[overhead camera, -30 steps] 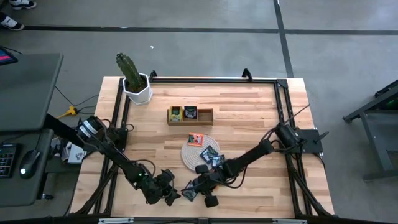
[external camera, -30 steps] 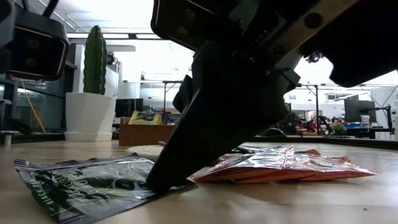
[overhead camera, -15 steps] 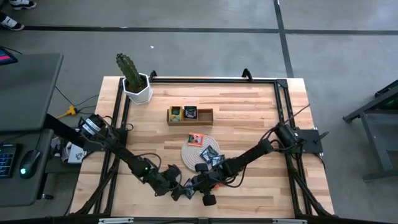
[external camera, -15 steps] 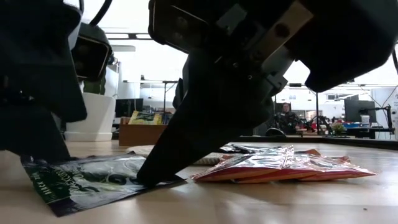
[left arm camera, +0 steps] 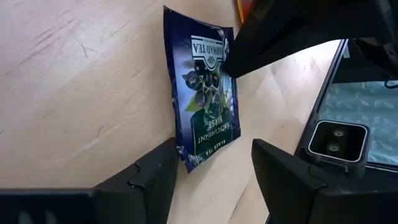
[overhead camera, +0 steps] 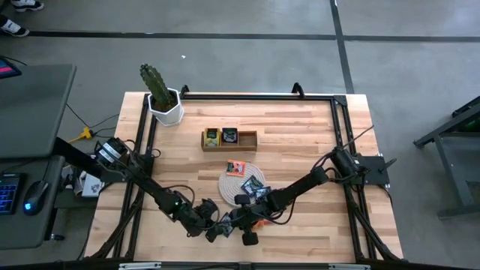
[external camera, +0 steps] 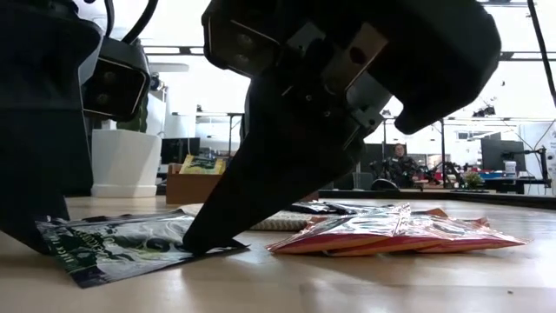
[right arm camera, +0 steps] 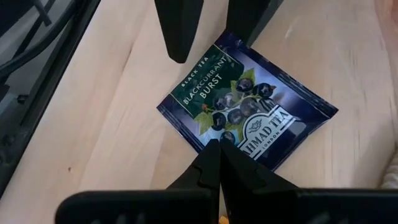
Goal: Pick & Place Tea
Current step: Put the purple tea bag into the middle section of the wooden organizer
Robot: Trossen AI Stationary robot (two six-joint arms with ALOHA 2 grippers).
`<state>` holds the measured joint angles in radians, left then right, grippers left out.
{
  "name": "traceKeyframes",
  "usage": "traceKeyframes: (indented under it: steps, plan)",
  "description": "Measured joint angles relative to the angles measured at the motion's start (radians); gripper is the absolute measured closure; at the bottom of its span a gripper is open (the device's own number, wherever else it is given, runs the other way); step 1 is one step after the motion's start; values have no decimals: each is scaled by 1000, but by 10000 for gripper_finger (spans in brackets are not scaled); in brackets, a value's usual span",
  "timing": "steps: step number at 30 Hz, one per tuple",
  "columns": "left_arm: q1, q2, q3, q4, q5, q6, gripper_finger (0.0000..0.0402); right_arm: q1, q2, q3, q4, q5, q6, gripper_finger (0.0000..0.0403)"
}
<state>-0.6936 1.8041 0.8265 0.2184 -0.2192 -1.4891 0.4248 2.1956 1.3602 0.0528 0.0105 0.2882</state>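
Observation:
A dark blue tea sachet [right arm camera: 249, 112] lies flat on the wooden table near its front edge. My right gripper [right arm camera: 216, 146] is shut, with its tips down on the sachet. My left gripper [left arm camera: 214, 149] is open and low over the table. Its two fingers stand on either side of the sachet's end [left arm camera: 202, 152] that points toward the table's left. I cannot tell whether they touch it. In the high view both grippers meet at the front middle of the table, left [overhead camera: 215, 229] and right [overhead camera: 235, 223]. My right gripper presses its shut fingertips [external camera: 195, 246] down on the sachet's top face beside one edge [left arm camera: 225, 67], near the end with the brand name. The fingers slant down from the table's right side. The sachet lies flat on the table under them.
Orange-red sachets [external camera: 391, 233] lie just right of the dark one. Behind them the round woven mat [overhead camera: 225, 187] holds several more sachets. The wooden tray [overhead camera: 249, 139] with sachets stands farther back, and a potted cactus [overhead camera: 163, 105] is at the far left corner.
My left gripper has swung toward the table's right, along the front edge, up to the dark blue sachet, then kept still with its fingers open around the sachet's end. My right gripper has stayed shut on the sachet.

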Motion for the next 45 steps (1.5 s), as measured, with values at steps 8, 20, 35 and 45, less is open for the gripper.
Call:
traceKeyframes:
  steps: [8, 20, 35, 45]
  plan:
    - [0, 0, 0, -7, -27, 0, 212, 0, 0, -2, 23, 16, 4, 403]
    - [0, 2, -3, -47, -110, 18, 383, -13, 0, -2, 26, 16, 23, 403]
    - [0, 1, -2, -86, -109, 139, 401, -13, -27, -2, -3, 9, 86, 403]
    - [5, -50, -3, -101, -91, 297, 401, 1, -281, 0, -372, 76, 190, 403]
